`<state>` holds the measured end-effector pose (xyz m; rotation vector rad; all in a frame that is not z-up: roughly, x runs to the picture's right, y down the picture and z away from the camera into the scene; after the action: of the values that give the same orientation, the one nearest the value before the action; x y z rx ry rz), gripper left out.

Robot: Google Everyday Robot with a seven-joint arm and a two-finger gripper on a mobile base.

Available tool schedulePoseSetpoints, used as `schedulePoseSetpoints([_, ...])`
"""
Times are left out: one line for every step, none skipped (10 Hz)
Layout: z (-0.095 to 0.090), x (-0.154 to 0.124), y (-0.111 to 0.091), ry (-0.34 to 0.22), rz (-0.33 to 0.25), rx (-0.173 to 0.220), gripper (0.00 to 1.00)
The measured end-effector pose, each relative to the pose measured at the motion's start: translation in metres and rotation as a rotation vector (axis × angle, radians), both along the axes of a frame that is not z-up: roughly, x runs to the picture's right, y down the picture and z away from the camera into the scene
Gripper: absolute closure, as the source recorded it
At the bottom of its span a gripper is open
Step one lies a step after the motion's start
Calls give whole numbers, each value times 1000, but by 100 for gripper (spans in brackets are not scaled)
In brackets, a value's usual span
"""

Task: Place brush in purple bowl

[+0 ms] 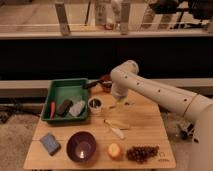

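At far edge of worktop (147, 125), beside tray (67, 82): brush (92, 84), likely light, stiff, slim; take mid-handle. Near front edge: purple bowl (81, 146). Hand (119, 103) low near middle, apart from brush; opening cannot be told.

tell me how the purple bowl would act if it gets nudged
The purple bowl looks wide and low, so it probably will not tip. Its glossy surface on the smooth wooden table suggests it may slide. The gripper is over the table's far side, apart from it.
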<state>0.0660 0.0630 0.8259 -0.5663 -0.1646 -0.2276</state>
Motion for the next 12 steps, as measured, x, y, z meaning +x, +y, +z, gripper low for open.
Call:
schedulePoseSetpoints([3, -6, -1, -7, -8, -1, 20])
schedulePoseSetpoints([9, -14, -1, -16, -20, -3, 20])
schedulePoseSetpoints([15, -22, -2, -25, -32, -4, 20])
schedulePoseSetpoints([17, -25, -2, -27, -32, -5, 20])
schedulePoseSetpoints([21, -23, -2, -27, -31, -8, 20])
schedulePoseSetpoints([23, -20, 0, -30, -36, -10, 20])
schedulePoseSetpoints([25, -21, 1, -35, -43, -13, 20])
schedulePoseSetpoints([28, -27, 2, -41, -51, -16, 20])
schedulePoseSetpoints([31, -40, 3, -45, -56, -18, 20])
schedulePoseSetpoints([35, -51, 4, -50, -58, -20, 20])
schedulePoseSetpoints([38, -55, 4, -52, -59, -21, 20])
schedulePoseSetpoints([40, -53, 4, -61, -56, -12, 20])
